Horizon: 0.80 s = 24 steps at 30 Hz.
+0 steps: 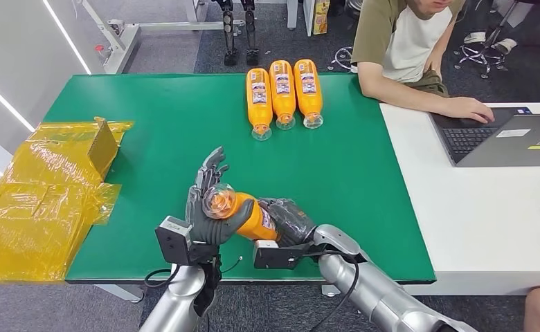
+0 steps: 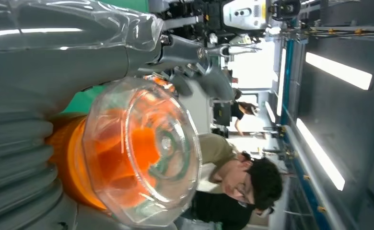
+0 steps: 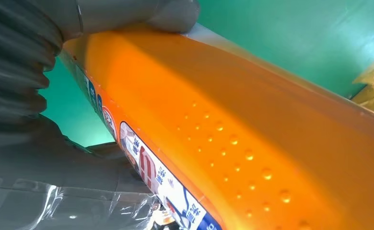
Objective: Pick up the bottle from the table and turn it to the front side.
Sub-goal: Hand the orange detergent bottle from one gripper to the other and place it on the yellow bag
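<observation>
We are looking down at a green counter (image 1: 170, 131) that is taking up most of the head view, with a white counter (image 1: 461, 207) butting against its right side. A person (image 1: 406, 41) is sitting at the far right corner, resting a hand on a laptop (image 1: 509, 138). Crumpled yellow plastic sheeting (image 1: 39, 200) is lying over the green counter's left edge. Three orange bottles (image 1: 282, 93) are lying side by side near the far edge, clear caps toward us. Near the front edge, both our hands are holding one orange bottle (image 1: 243, 213) above the counter, tilted steeply, cap end up. Our right hand (image 1: 289, 220) is gripping its body around the label. Our left hand (image 1: 210, 204) is cupping the clear cap (image 2: 142, 153) end, thumb pressing below it, upper fingers stretched out.
</observation>
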Each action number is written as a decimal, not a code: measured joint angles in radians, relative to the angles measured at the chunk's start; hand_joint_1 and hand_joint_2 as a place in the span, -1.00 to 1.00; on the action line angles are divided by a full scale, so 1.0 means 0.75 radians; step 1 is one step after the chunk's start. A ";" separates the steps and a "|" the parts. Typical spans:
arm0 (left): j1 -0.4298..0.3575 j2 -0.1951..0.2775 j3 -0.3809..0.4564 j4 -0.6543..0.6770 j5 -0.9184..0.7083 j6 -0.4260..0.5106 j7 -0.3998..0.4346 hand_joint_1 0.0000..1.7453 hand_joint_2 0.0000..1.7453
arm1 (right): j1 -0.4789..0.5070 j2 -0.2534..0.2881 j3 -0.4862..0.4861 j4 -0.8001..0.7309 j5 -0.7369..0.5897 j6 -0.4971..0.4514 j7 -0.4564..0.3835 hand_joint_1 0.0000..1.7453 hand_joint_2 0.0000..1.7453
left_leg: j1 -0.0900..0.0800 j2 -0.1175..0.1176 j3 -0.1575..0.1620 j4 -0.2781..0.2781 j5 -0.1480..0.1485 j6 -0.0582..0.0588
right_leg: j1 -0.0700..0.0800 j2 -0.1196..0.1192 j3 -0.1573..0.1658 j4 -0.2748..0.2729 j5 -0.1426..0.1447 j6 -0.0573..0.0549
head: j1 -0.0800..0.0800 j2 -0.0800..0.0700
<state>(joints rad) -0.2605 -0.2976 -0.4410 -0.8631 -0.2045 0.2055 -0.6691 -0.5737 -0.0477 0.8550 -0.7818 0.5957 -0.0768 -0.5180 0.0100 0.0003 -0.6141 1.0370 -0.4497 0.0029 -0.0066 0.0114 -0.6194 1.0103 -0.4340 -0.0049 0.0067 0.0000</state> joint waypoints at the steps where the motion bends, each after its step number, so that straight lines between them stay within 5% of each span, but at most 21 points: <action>1: 0.000 0.000 0.000 -0.003 0.007 -0.018 -0.001 1.00 1.00 | 0.003 0.000 -0.004 0.000 0.000 -0.016 -0.003 1.00 1.00 | 0.000 0.000 0.000 0.000 0.000 0.000 | 0.000 0.000 0.000 0.000 0.000 0.000 | 0.000 0.000; 12: -0.006 0.000 -0.001 -0.044 0.029 -0.158 0.014 1.00 1.00 | 0.054 0.046 -0.060 -0.003 0.007 -0.411 -0.036 1.00 1.00 | 0.000 -0.002 -0.001 0.000 0.000 0.000 | 0.000 -0.002 0.000 0.000 0.000 0.000 | 0.000 0.000; 18: -0.030 -0.005 -0.006 -0.044 0.016 -0.172 0.015 1.00 1.00 | 0.093 0.062 -0.096 -0.012 -0.062 -0.515 -0.097 1.00 1.00 | 0.000 -0.002 -0.002 0.000 0.000 0.000 | 0.000 -0.003 0.000 0.000 0.000 0.000 | 0.000 0.000; 22: -0.047 -0.010 -0.009 -0.042 0.006 -0.172 0.022 -0.99 1.00 | 0.093 0.073 -0.108 -0.014 -0.112 -0.537 -0.130 1.00 1.00 | 0.000 -0.002 -0.002 0.000 0.000 0.000 | 0.000 -0.003 0.000 0.000 0.000 0.000 | 0.000 0.000; 24: -0.052 -0.011 -0.011 -0.034 -0.002 -0.171 0.032 -1.00 1.00 | 0.087 0.082 -0.110 -0.019 -0.130 -0.544 -0.145 1.00 1.00 | 0.000 -0.002 -0.002 0.000 0.000 0.000 | 0.000 -0.002 0.000 0.000 0.000 0.000 | 0.000 0.000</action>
<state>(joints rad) -0.2995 -0.3059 -0.4491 -0.8886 -0.2061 0.0772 -0.6454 -0.5085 0.0141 0.7728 -0.7961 0.4979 -0.4851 -0.6271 0.0101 -0.0012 -0.6154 1.0369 -0.4496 0.0030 -0.0065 0.0096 -0.6196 1.0106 -0.4340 -0.0049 0.0068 -0.0001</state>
